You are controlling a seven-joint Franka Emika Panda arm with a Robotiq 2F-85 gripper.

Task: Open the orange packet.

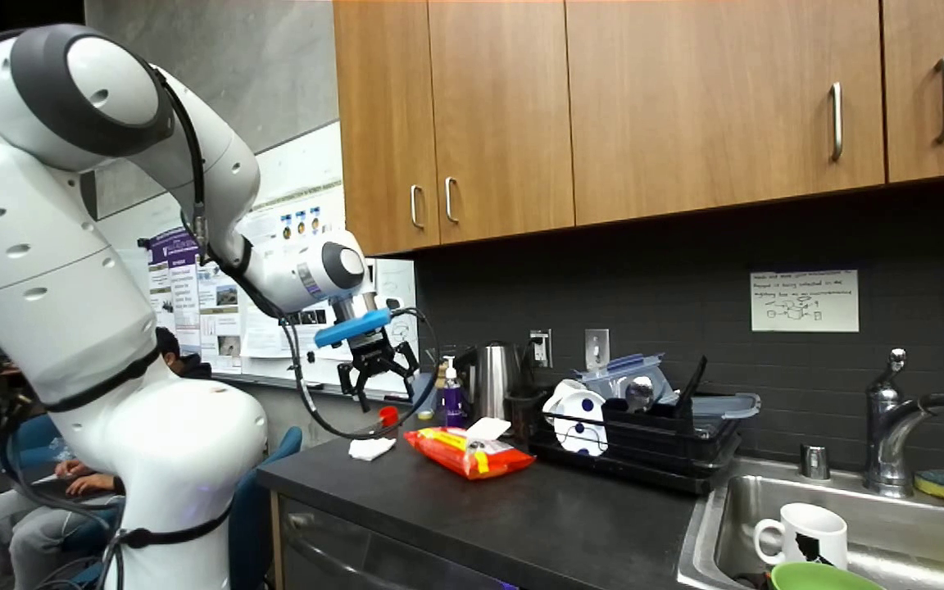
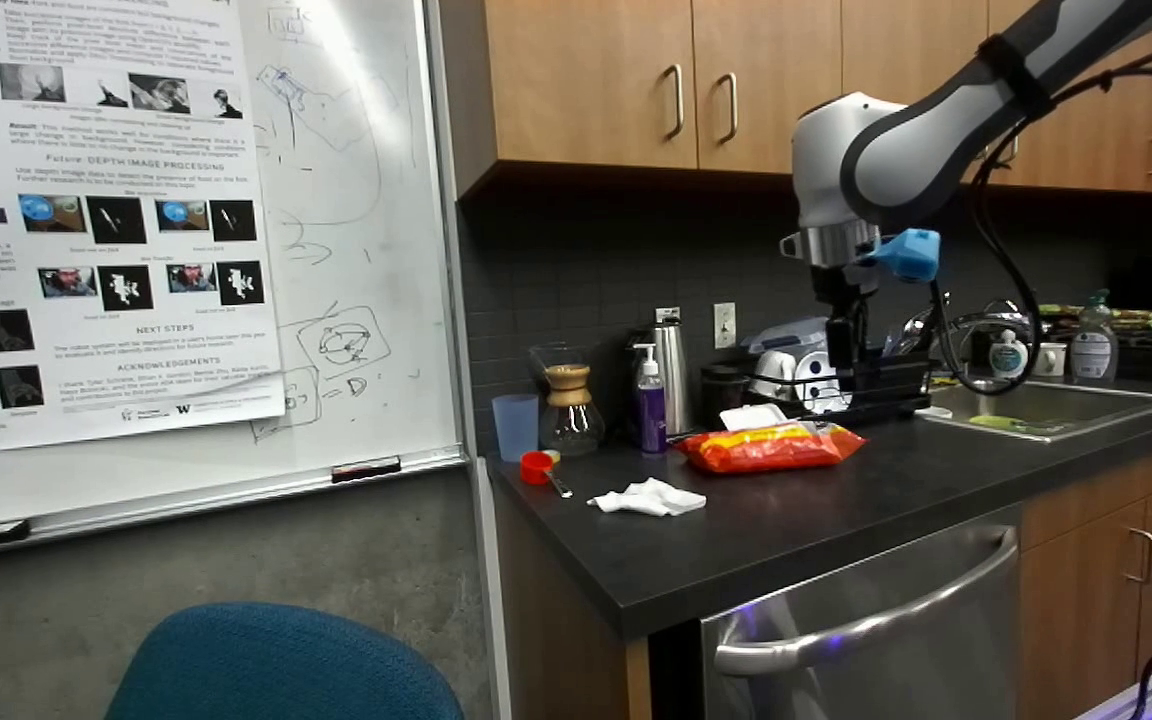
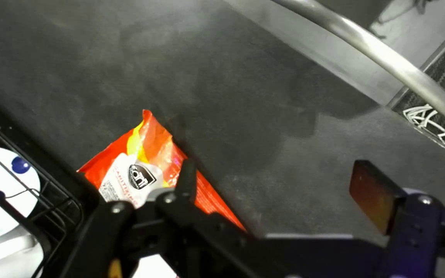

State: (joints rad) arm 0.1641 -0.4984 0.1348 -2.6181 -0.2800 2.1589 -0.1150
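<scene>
The orange packet [image 1: 464, 457] lies flat on the dark counter, bright orange-red with yellow patches. It also shows in an exterior view [image 2: 776, 448]. A white flap [image 1: 488, 428] stands tilted up from its top in both exterior views. In the wrist view the packet [image 3: 214, 199] lies at lower left, partly hidden behind one finger, with a white printed label on it. My gripper [image 3: 276, 180] is open, with nothing between its fingers. It hangs above the counter and above the packet's height in both exterior views [image 1: 388, 395] [image 2: 843, 372], not touching the packet.
A black dish rack [image 1: 628, 442] with a spotted white mug stands beside the packet. A purple pump bottle [image 2: 652, 405], a steel kettle [image 2: 674, 375], a red scoop [image 2: 536, 467] and a crumpled white tissue [image 2: 648, 497] are nearby. The sink [image 1: 722, 524] lies beyond the rack.
</scene>
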